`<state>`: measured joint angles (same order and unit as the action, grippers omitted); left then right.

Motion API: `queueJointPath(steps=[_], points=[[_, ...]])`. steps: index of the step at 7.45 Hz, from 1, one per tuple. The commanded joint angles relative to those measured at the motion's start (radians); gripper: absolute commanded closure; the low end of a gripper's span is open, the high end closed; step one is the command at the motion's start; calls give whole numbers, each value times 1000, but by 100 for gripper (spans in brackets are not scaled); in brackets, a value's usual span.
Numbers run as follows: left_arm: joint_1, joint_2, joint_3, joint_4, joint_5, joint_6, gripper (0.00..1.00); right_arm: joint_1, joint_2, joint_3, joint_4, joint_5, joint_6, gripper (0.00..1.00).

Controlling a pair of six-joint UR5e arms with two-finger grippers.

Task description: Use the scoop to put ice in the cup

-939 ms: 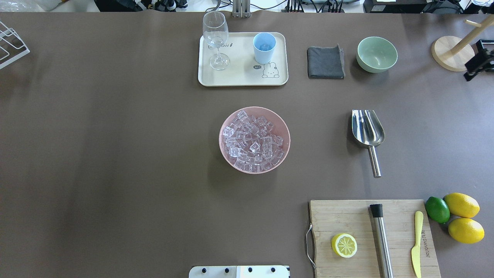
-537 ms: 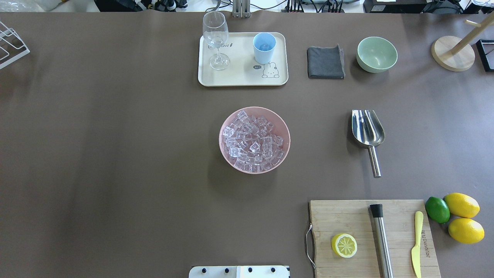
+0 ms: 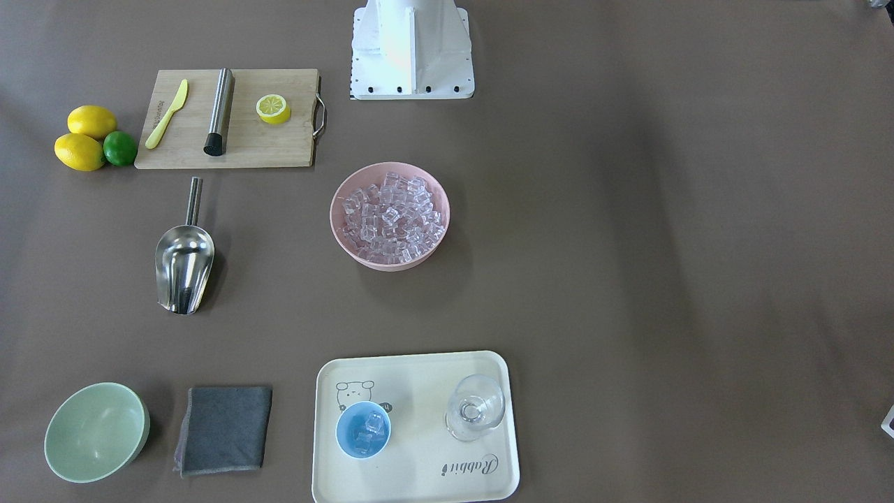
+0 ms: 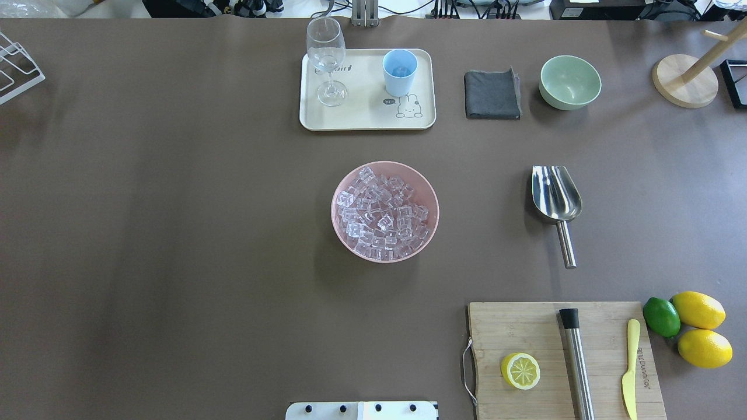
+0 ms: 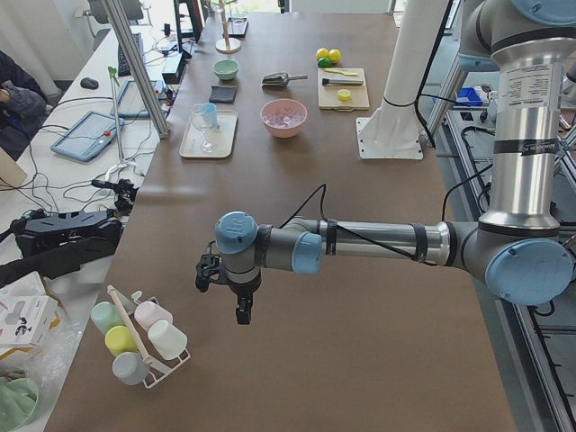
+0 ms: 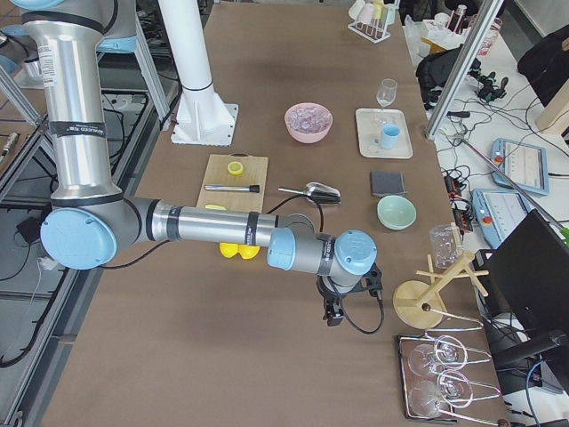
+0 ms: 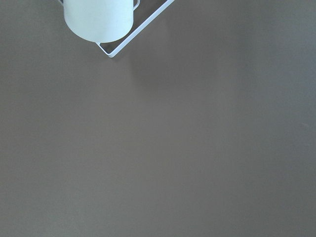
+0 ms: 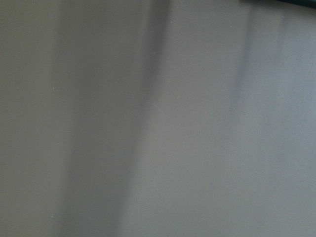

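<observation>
The ice (image 4: 385, 213) fills a pink bowl (image 4: 344, 233) at the table's middle, also in the front view (image 3: 390, 213). The light-blue cup (image 4: 400, 72) stands on a cream tray (image 4: 362, 116); the front view shows a few cubes inside the cup (image 3: 363, 429). The steel scoop (image 4: 556, 198) lies flat on the table right of the bowl, its handle toward the robot. My left gripper (image 5: 241, 315) hangs over the table's far left end near a cup rack. My right gripper (image 6: 332, 316) hangs over the far right end. I cannot tell whether either is open.
A wine glass (image 4: 325, 58) shares the tray. A grey cloth (image 4: 492, 94) and a pale-green bowl (image 4: 569, 81) lie to its right. A cutting board (image 4: 525, 326) holds a lemon half, a steel rod and a yellow knife; lemons and a lime (image 4: 661, 317) sit beside it.
The right gripper showed at the overhead view's right edge 0.9 s ago and has since moved out of that view. The objects on the table have not moved.
</observation>
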<state>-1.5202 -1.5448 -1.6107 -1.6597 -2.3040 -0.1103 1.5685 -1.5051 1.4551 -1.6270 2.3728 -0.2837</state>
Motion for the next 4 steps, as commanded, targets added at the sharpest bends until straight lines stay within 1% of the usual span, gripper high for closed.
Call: queueJointPath(steps=[1,4], points=[[0,0,0,0,-2,0,3,1,3,8,6,-14,1,0],[0,2,0,0,-2,0,3,1,5,13,6,-15,3,0]])
